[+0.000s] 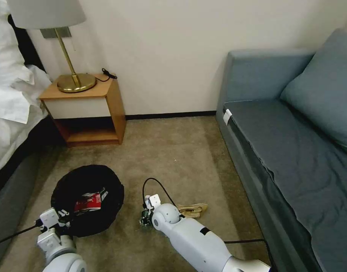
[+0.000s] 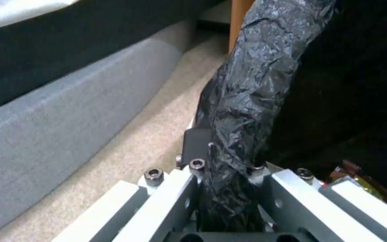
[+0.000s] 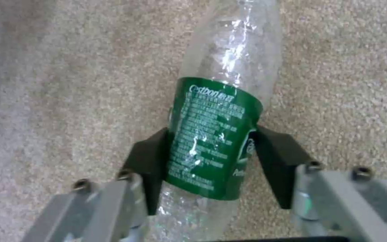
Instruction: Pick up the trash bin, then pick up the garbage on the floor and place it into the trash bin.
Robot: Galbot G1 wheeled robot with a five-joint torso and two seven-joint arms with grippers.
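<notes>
- On the carpet floor [image 1: 188, 151] between the bed [image 1: 7, 113] and the sofa [image 1: 294, 151], the trash bin [image 1: 86, 196] sits near the bed side, its black liner open upward.
- The left pincer [image 2: 227, 168] is clamped on the trash bin rim; the liner [image 2: 247, 101] is bunched between its fingers [image 2: 193, 144].
- A red-and-white wrapper [image 1: 88, 203] lies inside the trash bin.
- The right pincer [image 3: 211, 154] is low at the floor, beside the bin; its black pads [image 3: 278, 158] press both sides of the green label of the clear bottle [image 3: 220, 111].
- The bottle lies on the carpet.
- A tan paper bag [image 1: 193, 210] lies on the floor just beyond the right pincer, toward the sofa.
</notes>
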